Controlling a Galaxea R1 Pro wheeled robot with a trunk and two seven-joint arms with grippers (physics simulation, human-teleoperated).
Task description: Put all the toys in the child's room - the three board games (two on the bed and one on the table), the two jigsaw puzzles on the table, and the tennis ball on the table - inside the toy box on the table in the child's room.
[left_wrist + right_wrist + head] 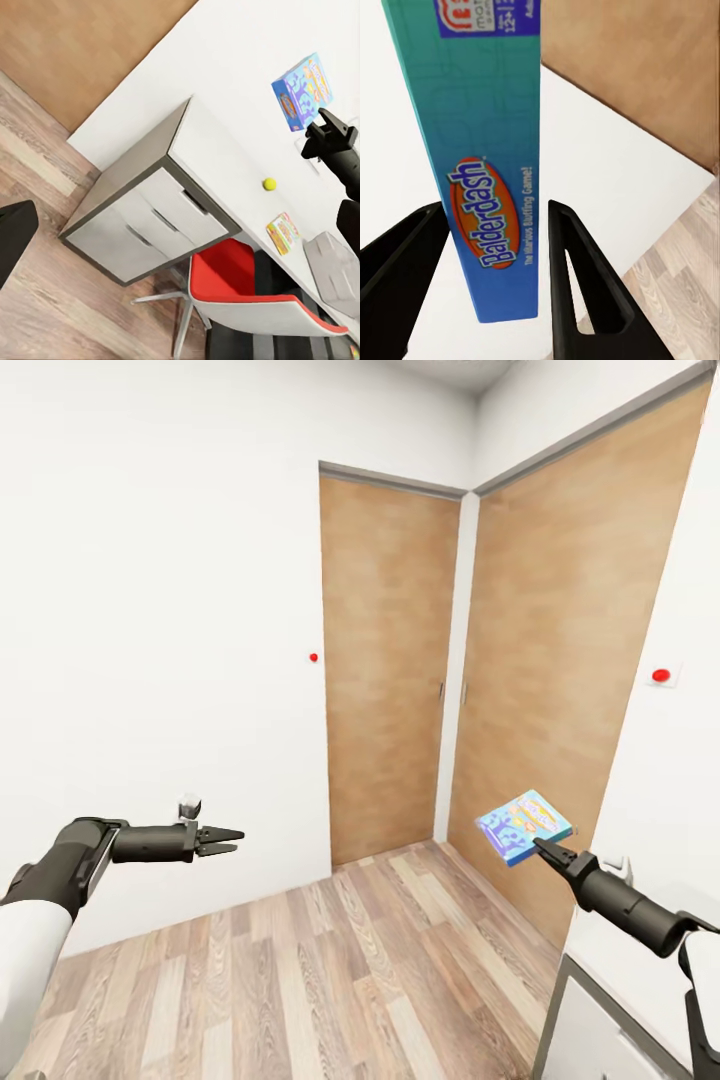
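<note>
- Room: white walls, wood-plank floor (300, 980), two wooden doors (385, 680) meeting at a corner.
- Table (225, 161): white top over grey drawers; red chair (247, 289) tucked beneath.
- On table: tennis ball (269, 183), a colourful board game (283, 233), grey toy box (334, 266) just beside it.
- Right gripper (540, 847): clamped on the blue board game (522, 825), held in the air, fingers (577, 277) either side of its edge.
- Left gripper (225, 841): nothing between its fingers, wide open.
</note>
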